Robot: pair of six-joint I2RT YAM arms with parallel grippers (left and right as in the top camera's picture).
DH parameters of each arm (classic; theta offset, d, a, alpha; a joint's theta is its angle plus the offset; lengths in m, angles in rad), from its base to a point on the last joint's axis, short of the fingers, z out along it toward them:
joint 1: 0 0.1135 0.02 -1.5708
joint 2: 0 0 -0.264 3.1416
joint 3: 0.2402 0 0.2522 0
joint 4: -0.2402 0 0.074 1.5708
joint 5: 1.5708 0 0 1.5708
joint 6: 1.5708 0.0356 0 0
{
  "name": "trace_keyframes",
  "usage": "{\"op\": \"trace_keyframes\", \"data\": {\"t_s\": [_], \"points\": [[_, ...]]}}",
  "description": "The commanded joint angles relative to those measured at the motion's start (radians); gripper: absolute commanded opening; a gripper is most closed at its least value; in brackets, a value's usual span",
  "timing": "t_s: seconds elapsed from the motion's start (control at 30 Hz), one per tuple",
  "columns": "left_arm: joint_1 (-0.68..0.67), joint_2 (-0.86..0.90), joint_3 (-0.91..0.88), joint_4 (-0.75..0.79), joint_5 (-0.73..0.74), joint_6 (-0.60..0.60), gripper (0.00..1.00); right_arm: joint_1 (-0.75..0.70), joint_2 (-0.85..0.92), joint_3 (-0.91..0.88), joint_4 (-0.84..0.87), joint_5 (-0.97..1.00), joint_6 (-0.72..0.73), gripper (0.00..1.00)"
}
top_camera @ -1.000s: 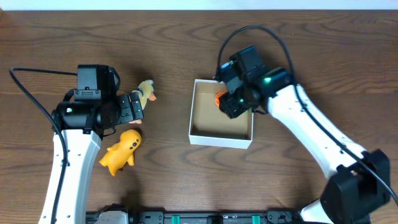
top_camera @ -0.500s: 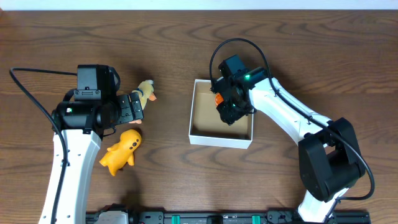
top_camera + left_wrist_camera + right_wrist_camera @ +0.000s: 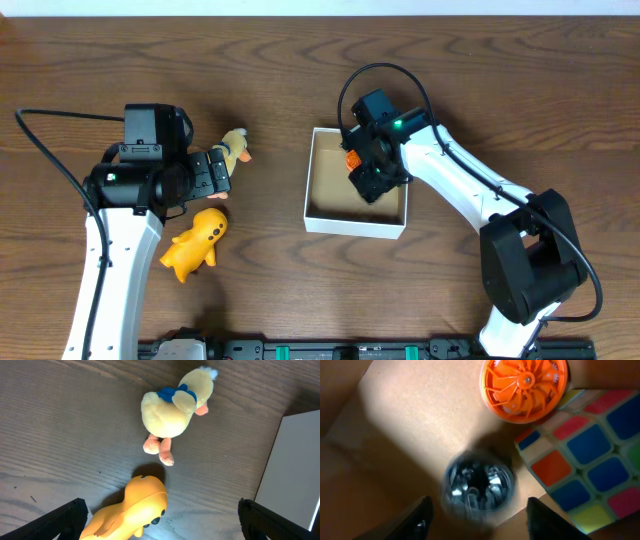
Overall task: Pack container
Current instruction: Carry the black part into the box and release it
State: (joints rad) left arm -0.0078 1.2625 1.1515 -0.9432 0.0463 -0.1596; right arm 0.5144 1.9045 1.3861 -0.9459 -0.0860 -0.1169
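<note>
The container (image 3: 350, 228) is a shallow white box with a brown floor (image 3: 410, 405) at the table's middle. My right gripper (image 3: 372, 180) is down inside it, open (image 3: 480, 527). A dark shiny ball (image 3: 479, 485), blurred, is dropping to the floor from the open fingers, not touching them. An orange fan wheel (image 3: 524, 387) and a colour cube (image 3: 590, 450) lie in the box beside it. My left gripper (image 3: 215, 172) is open (image 3: 165, 532) and empty. It hangs over a yellow toy (image 3: 135, 512), with a plush duck (image 3: 172, 407) beyond.
The plush duck (image 3: 235, 148) and the yellow toy (image 3: 195, 243) lie on the wood table left of the box. The box's white wall (image 3: 295, 470) shows at the right of the left wrist view. Black cables trail from both arms.
My right gripper has moved lower into the box over the last second, then held almost still. The left arm and the two yellow toys have not moved.
</note>
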Motion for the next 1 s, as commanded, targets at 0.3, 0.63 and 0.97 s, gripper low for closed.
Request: {"op": "trace_keyframes", "data": {"t_s": [0.3, 0.63, 0.97], "points": [[-0.002, 0.005, 0.016, -0.006, -0.002, 0.009, 0.98, 0.008, -0.031, 0.007, -0.011, 0.005, 0.011, 0.62], [-0.002, 0.005, 0.016, -0.006, -0.002, 0.009, 0.98, 0.082, -0.138, 0.015, -0.026, -0.152, -0.147, 0.37], [-0.002, 0.005, 0.016, -0.006, -0.002, 0.009, 0.98, 0.114, -0.039, 0.007, -0.06, -0.15, -0.122, 0.22]]}}
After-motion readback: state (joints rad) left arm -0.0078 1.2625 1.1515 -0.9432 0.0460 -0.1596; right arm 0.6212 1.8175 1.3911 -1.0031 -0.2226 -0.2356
